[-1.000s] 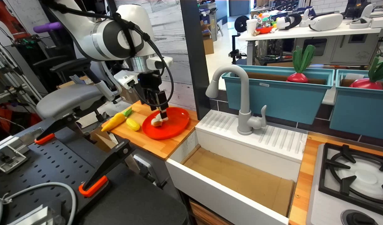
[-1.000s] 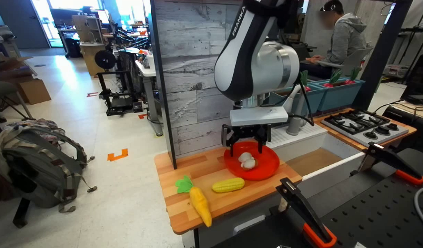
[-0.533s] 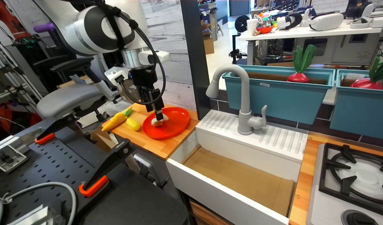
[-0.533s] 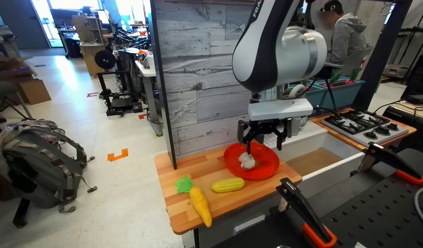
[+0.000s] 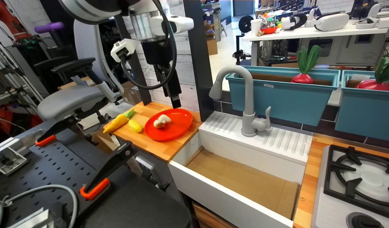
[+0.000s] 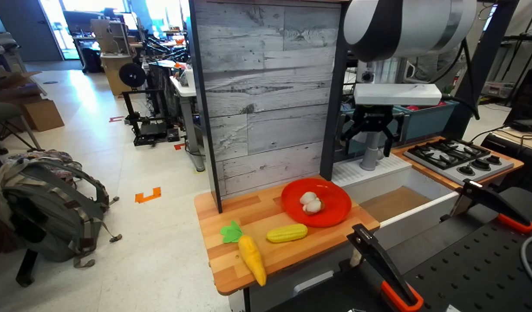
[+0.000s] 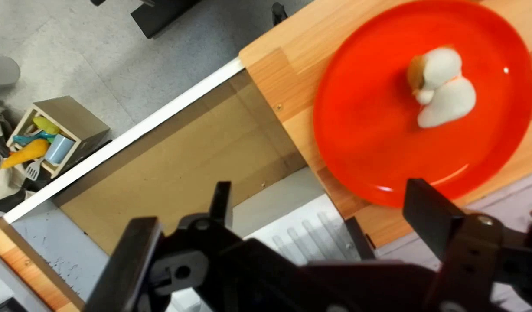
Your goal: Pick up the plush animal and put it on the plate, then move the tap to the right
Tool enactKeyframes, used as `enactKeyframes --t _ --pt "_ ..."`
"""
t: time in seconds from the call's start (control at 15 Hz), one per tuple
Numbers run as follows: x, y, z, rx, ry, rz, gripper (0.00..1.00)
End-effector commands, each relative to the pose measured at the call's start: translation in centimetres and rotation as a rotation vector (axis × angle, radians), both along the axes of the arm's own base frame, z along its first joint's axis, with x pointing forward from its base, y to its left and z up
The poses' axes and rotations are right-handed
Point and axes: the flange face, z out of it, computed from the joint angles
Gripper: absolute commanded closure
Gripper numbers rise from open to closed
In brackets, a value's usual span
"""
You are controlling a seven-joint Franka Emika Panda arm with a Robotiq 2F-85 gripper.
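The small pale cream plush animal [image 6: 311, 203] lies on the orange-red plate [image 6: 335, 207]; the wrist view also shows the toy [image 7: 452, 100], with a brown patch. The plate sits on the wooden board. My gripper [image 6: 367, 150] is open and empty, raised above board height. In an exterior view it hangs in front of the grey tap [image 6: 370, 155], hiding part of it. In an exterior view the gripper [image 5: 176, 104] is above the plate's far edge, left of and apart from the tap [image 5: 249, 98]. In the wrist view the gripper's fingers [image 7: 430, 214] stand wide apart; the tap is not visible there.
A yellow corn [image 6: 287, 233] and a yellow carrot toy with green leaves [image 6: 251, 255] lie on the board. A dark post [image 5: 197, 60] and wood-look wall stand behind it. The white sink [image 5: 229, 205], teal planters [image 5: 280, 98] and stove [image 5: 365, 183] are beyond the board.
My open gripper has risen from around the plush animal and moved away from the plate toward the tap. The plush animal has stayed on the plate.
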Motion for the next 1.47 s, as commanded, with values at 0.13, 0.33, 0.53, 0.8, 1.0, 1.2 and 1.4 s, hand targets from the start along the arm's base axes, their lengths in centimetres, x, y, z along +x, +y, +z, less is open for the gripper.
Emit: enactKeyframes --t 0.13,0.33,0.53,0.8,1.0,1.2,1.4 --pt "0.8 -5.1 3.9 0.06 -0.077 -0.174 0.0" --pt "1.4 -6.7 4.1 0.098 -0.116 -0.254 0.0" --pt "2.5 -6.9 4.1 0.154 -0.145 -0.339 0.0" --pt "4.3 -7.4 4.4 0.194 -0.164 -0.387 0.0" --pt "4.8 -8.0 4.3 0.201 -0.178 -0.418 0.0" --pt "5.2 -8.8 3.5 0.21 -0.176 -0.44 0.0" --pt "5.5 -9.7 2.8 0.204 -0.174 -0.473 0.0"
